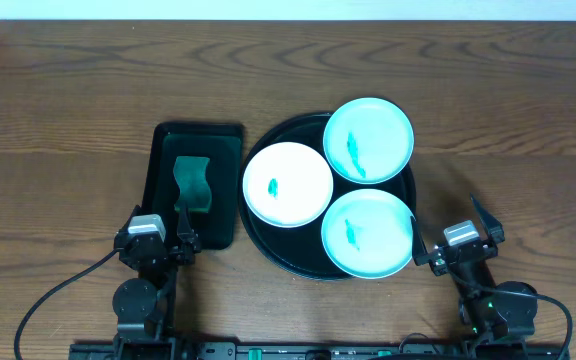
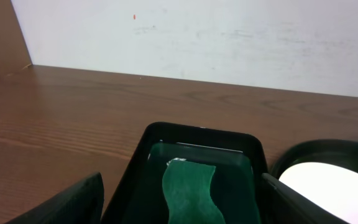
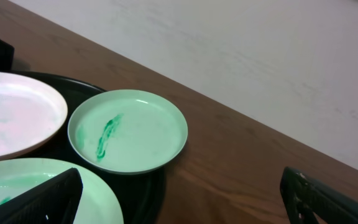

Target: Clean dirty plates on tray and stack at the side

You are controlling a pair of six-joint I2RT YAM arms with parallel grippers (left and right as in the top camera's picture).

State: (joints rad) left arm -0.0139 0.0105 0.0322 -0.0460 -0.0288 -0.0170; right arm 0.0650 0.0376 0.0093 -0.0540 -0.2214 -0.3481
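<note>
The round black tray (image 1: pixel 268 240) holds three plates, each with a teal smear. The white plate (image 1: pixel 288 184) lies at its left, one mint plate (image 1: pixel 368 139) at the back right, one mint plate (image 1: pixel 368 234) at the front right. My left gripper (image 1: pixel 156 236) is open and empty at the front end of the green tray. My right gripper (image 1: pixel 458 236) is open and empty just right of the black tray. The right wrist view shows the back mint plate (image 3: pixel 128 132), the white plate (image 3: pixel 14 118) and the front mint plate (image 3: pixel 42 186).
A rectangular dark green tray (image 1: pixel 164 150) left of the black tray holds a wavy green sponge (image 1: pixel 194 182). They also show in the left wrist view, tray (image 2: pixel 143 148) and sponge (image 2: pixel 188 190). A white wall runs along the table's far edge.
</note>
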